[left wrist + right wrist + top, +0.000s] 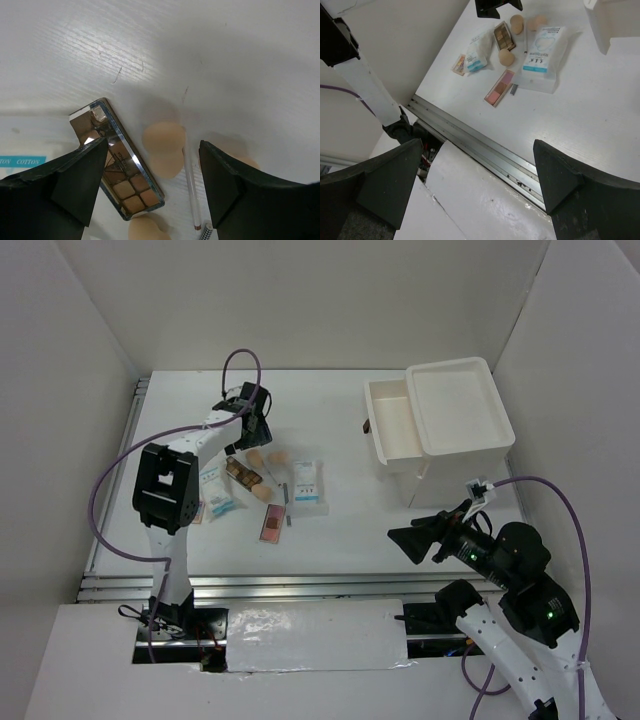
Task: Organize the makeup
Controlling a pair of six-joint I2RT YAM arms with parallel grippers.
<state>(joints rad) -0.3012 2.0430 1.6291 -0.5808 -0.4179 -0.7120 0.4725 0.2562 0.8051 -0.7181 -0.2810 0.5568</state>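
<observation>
Left gripper (pixel 152 147) gapes wide, empty, above a beige egg-shaped sponge (pixel 162 150) beside the brown mirrored palette (pixel 117 160) on the white table (pixel 210 50). Up close, a thin pale pencil (pixel 190 185) shows. Right gripper (pixel 477 150), equally wide and empty, sees the flat pink palette (pixel 500 87) and white-and-blue packet (pixel 542 52).

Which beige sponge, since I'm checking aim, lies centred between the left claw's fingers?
The sponge between the brown palette and the thin pencil, under the left claw; the other two are partly hidden.

Left gripper (pixel 252 436) hangs over sponges (pixel 278 456) and brown palette (pixel 240 474); white packet (pixel 307 483) lies just beside; right gripper (pixel 402 538) sits near drawer box (pixel 455 410).
</observation>
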